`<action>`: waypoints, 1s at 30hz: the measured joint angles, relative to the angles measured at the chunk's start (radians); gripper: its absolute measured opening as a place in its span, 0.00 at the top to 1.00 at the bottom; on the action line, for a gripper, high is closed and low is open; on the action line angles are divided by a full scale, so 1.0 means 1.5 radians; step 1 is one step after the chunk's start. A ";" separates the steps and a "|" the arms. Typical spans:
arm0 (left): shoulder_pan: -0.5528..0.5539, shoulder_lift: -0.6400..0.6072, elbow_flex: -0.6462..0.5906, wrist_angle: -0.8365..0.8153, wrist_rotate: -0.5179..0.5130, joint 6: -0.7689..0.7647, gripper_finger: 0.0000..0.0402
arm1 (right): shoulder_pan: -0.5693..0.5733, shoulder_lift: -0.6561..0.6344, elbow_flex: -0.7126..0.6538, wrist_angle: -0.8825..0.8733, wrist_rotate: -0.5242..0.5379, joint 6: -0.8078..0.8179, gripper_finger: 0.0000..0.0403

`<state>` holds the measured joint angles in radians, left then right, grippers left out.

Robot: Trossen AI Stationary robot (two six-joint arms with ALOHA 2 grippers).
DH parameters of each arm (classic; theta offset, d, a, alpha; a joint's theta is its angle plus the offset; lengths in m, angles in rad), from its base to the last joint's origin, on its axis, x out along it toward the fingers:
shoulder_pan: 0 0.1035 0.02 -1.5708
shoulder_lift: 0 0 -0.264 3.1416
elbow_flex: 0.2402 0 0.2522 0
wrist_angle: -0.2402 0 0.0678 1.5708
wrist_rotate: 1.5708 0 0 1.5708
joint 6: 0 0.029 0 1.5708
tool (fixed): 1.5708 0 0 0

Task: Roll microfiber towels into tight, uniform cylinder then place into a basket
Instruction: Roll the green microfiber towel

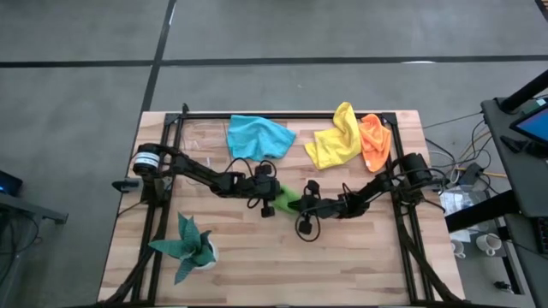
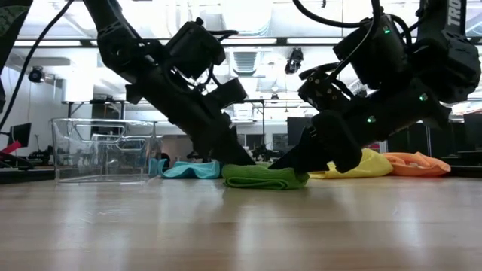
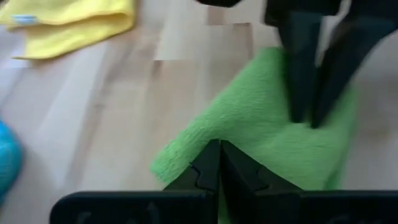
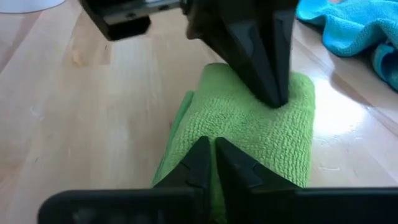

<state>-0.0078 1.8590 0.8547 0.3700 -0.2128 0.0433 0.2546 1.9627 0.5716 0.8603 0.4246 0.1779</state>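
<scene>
The lime-green microfiber towel (image 1: 287, 198) is lying folded into a flat pad at mid-table between the two arms, and both grippers are working on it — the left gripper (image 3: 219, 160) is pinching one edge with its fingers together, while the right gripper (image 4: 210, 155) is pressing shut on the opposite end. The cloth looks light, limp and grippy rather than slippery, so it will likely sag and unroll unless taken by a folded edge and kept taut toward the small clear rectangular basket (image 2: 102, 150).
</scene>
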 joint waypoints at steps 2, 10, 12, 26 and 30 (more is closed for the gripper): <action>0.000 0.002 0.000 0.002 -0.005 0.011 1.00 | 0.000 0.000 0.000 0.000 0.001 -0.002 0.97; -0.013 -0.041 -0.001 0.012 -0.046 0.018 1.00 | 0.000 0.001 -0.001 -0.001 -0.001 -0.015 0.98; -0.018 -0.072 0.001 0.030 -0.052 0.017 1.00 | 0.000 0.001 -0.001 -0.001 -0.002 -0.020 0.98; -0.047 -0.010 0.001 0.091 -0.007 -0.049 1.00 | 0.000 0.002 -0.001 0.002 -0.003 -0.022 0.98; -0.049 0.032 0.001 0.109 0.003 -0.059 1.00 | 0.000 0.002 0.000 0.001 -0.003 -0.022 0.98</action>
<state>-0.0807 1.9076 0.8555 0.5331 -0.2085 -0.0457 0.2550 1.9663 0.5720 0.8620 0.4202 0.1452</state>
